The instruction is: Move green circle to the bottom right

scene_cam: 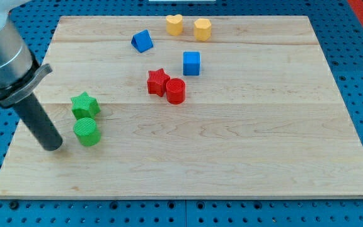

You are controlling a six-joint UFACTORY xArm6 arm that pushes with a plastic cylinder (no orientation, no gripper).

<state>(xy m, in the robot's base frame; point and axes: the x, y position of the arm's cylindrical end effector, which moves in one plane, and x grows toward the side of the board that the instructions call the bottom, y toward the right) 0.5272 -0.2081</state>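
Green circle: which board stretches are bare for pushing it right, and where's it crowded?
Bare: the strip along the view's bottom, right of the green circle, and the right side beyond the blue cube. Crowded: around the red star. My tip sits left.

one cam, high front angle, whole board (232, 157)

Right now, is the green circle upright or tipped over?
Upright: the green circle shows its flat round top, just right of my tip.
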